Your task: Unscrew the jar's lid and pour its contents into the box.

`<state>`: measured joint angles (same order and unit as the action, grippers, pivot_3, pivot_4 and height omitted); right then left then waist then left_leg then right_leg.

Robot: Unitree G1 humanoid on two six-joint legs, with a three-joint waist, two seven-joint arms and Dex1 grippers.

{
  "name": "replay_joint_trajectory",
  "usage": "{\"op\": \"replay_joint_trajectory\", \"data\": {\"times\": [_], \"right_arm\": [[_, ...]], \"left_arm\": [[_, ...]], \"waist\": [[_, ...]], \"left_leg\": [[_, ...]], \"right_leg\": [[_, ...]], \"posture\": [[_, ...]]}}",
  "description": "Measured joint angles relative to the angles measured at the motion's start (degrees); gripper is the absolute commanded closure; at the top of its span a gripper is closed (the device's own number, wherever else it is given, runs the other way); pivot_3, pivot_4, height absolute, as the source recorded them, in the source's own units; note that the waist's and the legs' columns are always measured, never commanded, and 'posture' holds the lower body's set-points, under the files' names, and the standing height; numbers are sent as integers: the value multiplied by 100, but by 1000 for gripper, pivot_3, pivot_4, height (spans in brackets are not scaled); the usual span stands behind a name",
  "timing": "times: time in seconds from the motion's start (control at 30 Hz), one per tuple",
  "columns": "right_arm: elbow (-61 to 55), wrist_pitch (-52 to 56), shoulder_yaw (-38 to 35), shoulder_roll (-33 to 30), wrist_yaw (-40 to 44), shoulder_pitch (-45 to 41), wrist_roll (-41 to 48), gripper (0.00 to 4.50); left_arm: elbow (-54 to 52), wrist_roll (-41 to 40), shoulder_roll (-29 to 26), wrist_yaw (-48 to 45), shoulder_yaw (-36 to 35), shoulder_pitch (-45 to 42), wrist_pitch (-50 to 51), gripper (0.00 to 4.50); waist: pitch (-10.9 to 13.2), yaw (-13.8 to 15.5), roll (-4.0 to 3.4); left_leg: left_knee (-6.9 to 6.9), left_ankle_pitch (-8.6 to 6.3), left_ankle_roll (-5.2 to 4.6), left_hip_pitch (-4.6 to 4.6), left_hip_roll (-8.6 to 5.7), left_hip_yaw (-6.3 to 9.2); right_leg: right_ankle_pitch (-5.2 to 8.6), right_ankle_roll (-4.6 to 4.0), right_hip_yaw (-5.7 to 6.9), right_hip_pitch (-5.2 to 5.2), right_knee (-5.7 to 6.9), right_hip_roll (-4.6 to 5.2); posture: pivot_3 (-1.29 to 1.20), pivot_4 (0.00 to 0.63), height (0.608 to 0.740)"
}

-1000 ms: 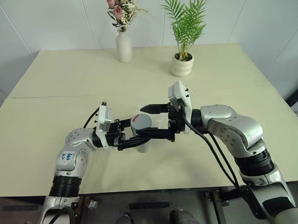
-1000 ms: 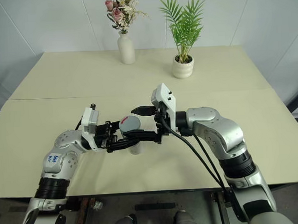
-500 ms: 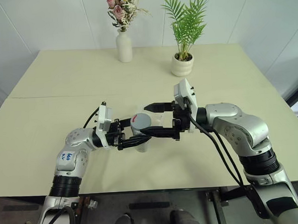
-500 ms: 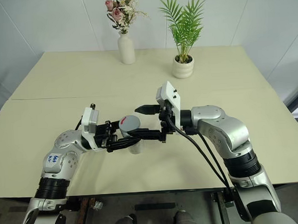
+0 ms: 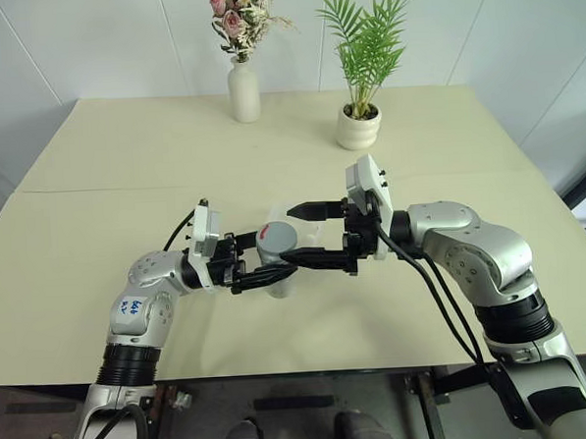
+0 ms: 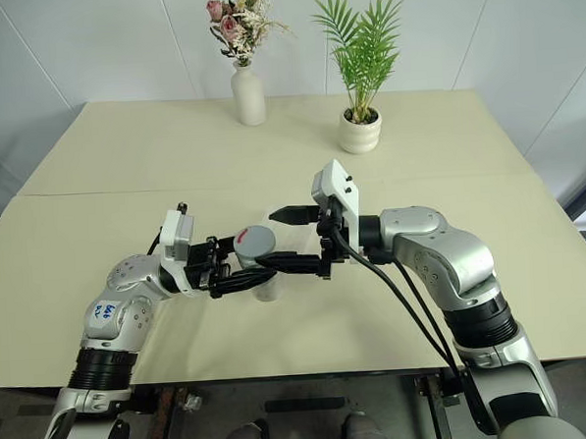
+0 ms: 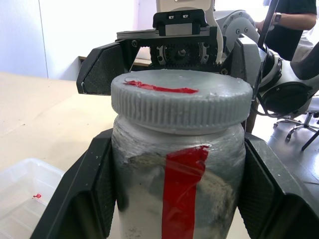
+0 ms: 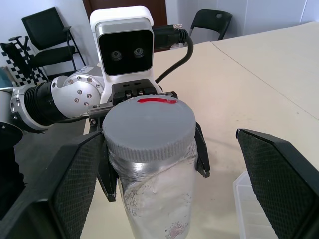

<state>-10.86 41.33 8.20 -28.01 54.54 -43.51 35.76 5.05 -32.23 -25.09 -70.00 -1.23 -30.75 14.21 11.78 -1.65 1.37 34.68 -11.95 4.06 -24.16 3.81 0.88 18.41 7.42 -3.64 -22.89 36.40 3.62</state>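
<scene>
My left pincer clamps the light, slick jar; right pincer gapes wide at three o'clock beside the ribbed lid, the surest hold.

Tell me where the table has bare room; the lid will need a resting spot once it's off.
Bare stretches: the table's left side, and the middle between the vase, plant pot and arms. Crowded: around the jar, where both arms meet beside the box.

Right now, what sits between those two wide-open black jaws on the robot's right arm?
The grey lid of the jar, which the left gripper holds. In the right wrist view, the right gripper's jaws flank it with gaps either side.
</scene>
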Motion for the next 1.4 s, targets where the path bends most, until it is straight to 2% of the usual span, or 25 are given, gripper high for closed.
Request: {"op": "replay_joint_trajectory", "data": {"times": [0.5, 0.87, 1.4], "right_arm": [[157, 45, -396, -316, 78, 194, -20, 53], [-68, 438, -492, -420, 343, 225, 489, 53], [-18, 363, -160, 167, 131, 54, 219, 53]], "left_arm": [[-6, -1, 6, -90, 13, 0, 0, 1756], [-7, -1, 6, -88, 12, 0, 0, 1756], [-49, -1, 8, -74, 11, 11, 7, 1756]], "waist": [[0, -3, 0], [0, 0, 0], [0, -7, 0]], "left_leg": [[0, 0, 0, 0, 0, 0], [1, 0, 0, 0, 0, 0], [0, 0, 0, 0, 0, 0]], "right_leg": [[0, 0, 0, 0, 0, 0], [0, 0, 0, 0, 0, 0], [0, 0, 0, 0, 0, -1]], "posture": [[0, 150, 740], [0, 150, 740], [0, 150, 740]]}}
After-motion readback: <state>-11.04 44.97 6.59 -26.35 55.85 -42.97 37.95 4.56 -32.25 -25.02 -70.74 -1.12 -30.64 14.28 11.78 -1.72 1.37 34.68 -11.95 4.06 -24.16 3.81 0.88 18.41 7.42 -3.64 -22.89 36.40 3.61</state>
